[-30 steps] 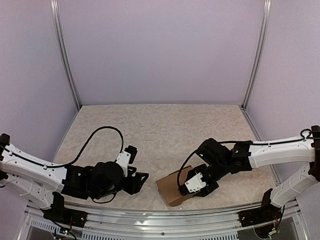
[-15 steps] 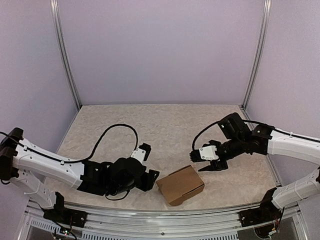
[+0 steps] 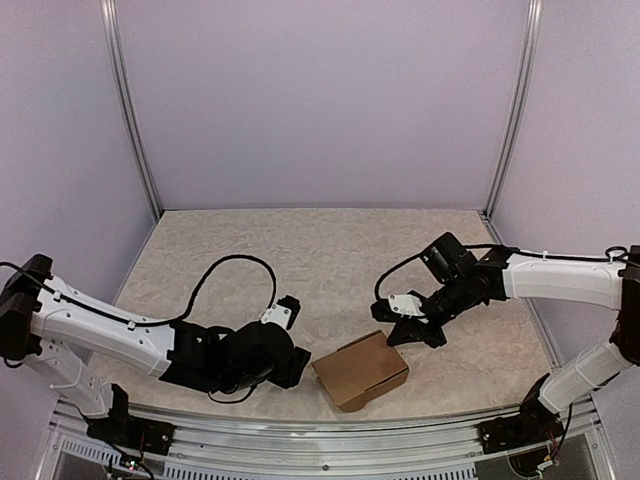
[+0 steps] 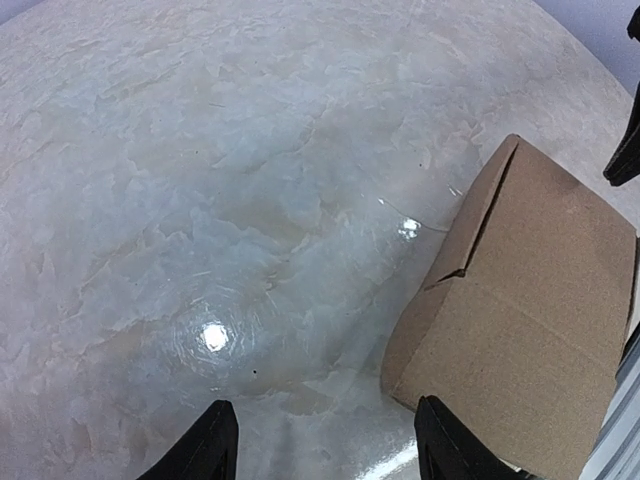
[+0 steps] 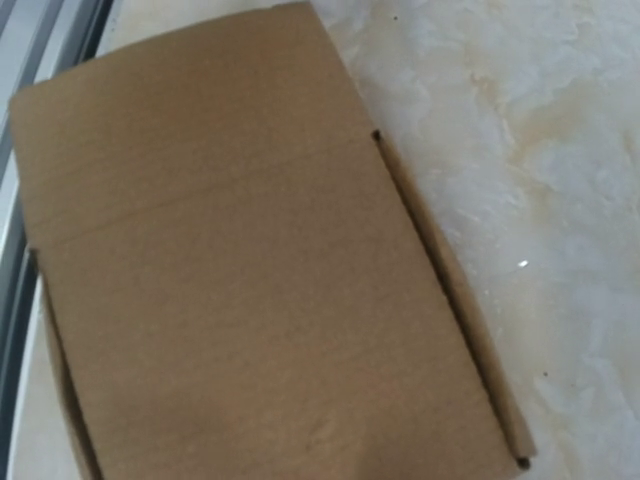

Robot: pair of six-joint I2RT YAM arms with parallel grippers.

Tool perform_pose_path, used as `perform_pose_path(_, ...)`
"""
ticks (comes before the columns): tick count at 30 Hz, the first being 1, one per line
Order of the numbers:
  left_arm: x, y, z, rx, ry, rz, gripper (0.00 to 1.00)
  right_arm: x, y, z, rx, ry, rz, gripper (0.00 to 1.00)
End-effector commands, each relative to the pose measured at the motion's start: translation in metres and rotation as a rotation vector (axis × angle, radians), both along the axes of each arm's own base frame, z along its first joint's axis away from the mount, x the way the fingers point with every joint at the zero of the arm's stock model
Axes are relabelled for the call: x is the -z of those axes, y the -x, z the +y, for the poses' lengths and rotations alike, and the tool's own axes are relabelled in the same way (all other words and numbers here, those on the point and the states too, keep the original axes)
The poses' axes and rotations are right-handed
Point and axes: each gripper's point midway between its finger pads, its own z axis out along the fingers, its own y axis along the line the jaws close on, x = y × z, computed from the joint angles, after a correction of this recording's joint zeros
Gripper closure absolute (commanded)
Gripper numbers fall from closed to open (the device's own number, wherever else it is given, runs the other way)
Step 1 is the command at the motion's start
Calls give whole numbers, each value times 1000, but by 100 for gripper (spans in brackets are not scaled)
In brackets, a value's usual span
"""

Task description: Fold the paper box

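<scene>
The paper box [image 3: 362, 370] is a closed brown cardboard box lying near the table's front edge. In the left wrist view it [image 4: 520, 310] sits at the right. It [image 5: 250, 280] fills most of the right wrist view. My left gripper [image 3: 296, 362] hovers over the table just left of the box. It is open [image 4: 330, 445], its right finger beside the box's near corner and only bare table between the fingers. My right gripper [image 3: 400, 337] hovers shut over the box's far right corner, holding nothing. Its fingers do not show in its own wrist view.
A metal rail [image 3: 330, 425] runs along the front edge just in front of the box and shows too in the right wrist view [image 5: 40, 40]. Pale purple walls enclose the marbled table [image 3: 320, 260] on three sides. The left arm's black cable [image 3: 235, 262] loops above the table.
My right gripper lifted off the box, swung away up and right, then came back toward the box's far corner and shut. The left gripper slid right toward the box.
</scene>
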Motion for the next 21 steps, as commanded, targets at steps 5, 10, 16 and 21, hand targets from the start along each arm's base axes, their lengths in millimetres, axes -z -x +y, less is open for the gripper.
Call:
perform_pose_path(5, 16, 1, 9, -28, -92, 10, 41, 35, 4, -15, -37, 118, 26, 99)
perform_pose_path(10, 30, 8, 31, -74, -112, 44, 42, 50, -6, -27, -18, 175, 16, 99)
perform_pose_path(16, 33, 11, 52, -131, -94, 47, 42, 62, -25, -56, 31, 204, 45, 99)
perform_pose_path(21, 35, 7, 38, -85, -41, -2, 42, 69, -30, -59, 53, 195, 59, 98)
